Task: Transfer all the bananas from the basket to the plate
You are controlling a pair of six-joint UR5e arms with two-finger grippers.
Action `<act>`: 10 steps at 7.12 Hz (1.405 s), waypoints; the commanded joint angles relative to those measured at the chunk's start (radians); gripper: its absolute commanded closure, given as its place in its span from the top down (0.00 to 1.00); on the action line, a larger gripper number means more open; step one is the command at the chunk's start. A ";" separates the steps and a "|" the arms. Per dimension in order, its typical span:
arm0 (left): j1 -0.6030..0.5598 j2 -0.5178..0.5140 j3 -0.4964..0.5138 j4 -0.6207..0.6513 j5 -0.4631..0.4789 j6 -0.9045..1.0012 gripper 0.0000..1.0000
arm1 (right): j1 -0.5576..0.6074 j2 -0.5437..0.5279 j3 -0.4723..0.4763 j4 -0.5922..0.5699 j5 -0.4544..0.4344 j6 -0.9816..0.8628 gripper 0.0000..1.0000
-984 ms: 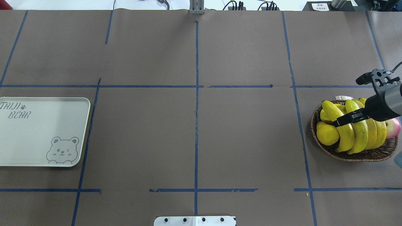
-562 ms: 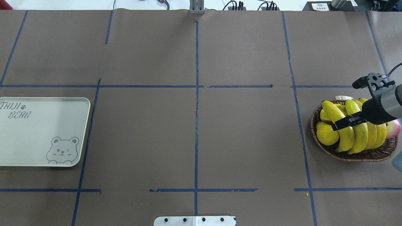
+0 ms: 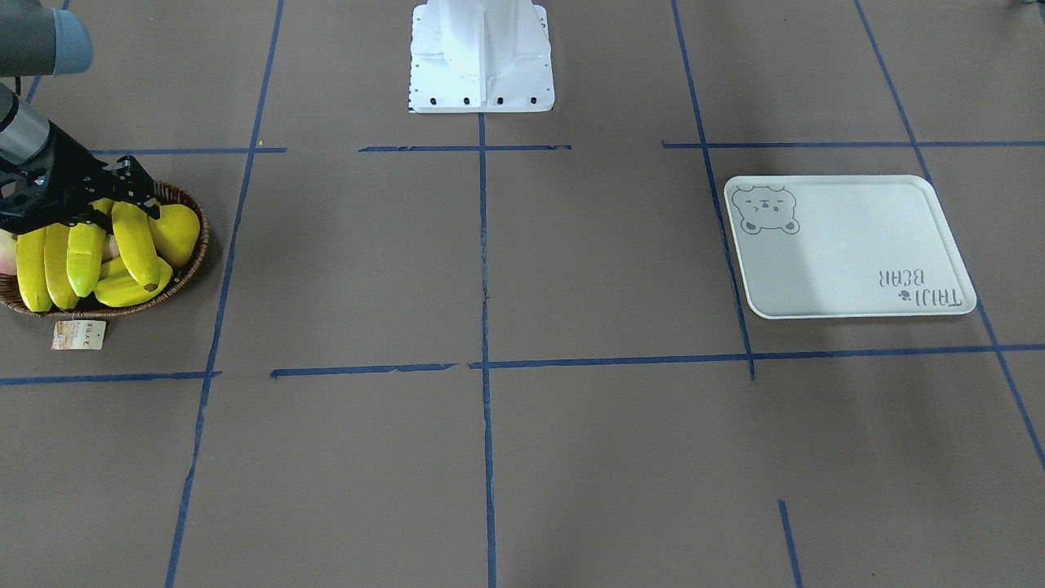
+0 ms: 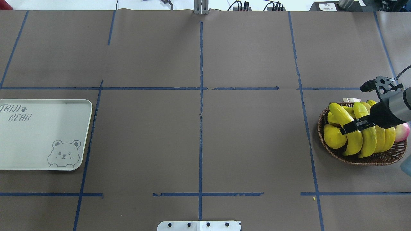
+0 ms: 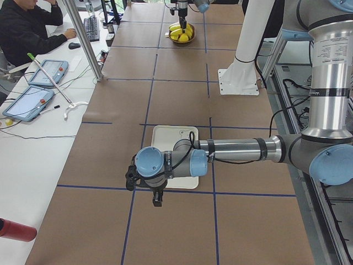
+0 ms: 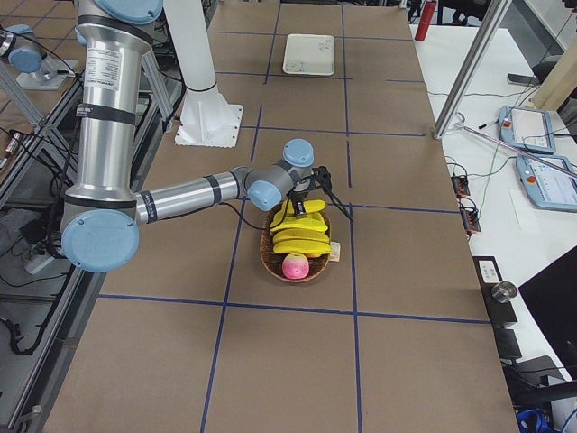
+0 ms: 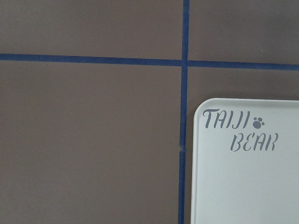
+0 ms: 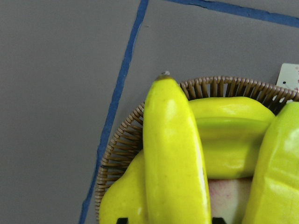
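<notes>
Several yellow bananas lie side by side in the brown wicker basket at the table's right end. My right gripper is down among them. In the right wrist view its fingertips stand open on either side of the outermost banana, with small gaps. The front view shows the same banana under the gripper. The white bear plate lies bare at the far left. My left gripper hangs beside the plate; I cannot tell its state.
The basket also holds a plump yellow fruit, a ridged yellow-green fruit and a pink fruit. A paper tag lies by the basket. The white robot base stands mid-table. A person sits at a side desk.
My right gripper has sunk a little lower onto the bananas and its wrist has shifted slightly. The bananas, basket and plate have not moved.
</notes>
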 commanded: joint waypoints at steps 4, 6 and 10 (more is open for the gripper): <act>0.000 0.000 0.000 0.000 -0.002 -0.002 1.00 | 0.091 0.005 0.033 0.001 0.084 -0.009 0.09; 0.000 -0.002 -0.014 0.000 -0.002 -0.002 1.00 | 0.142 0.009 0.088 0.000 0.166 0.005 0.08; 0.008 -0.020 -0.112 -0.075 -0.015 -0.129 0.99 | -0.068 0.258 0.092 -0.002 0.004 0.396 0.00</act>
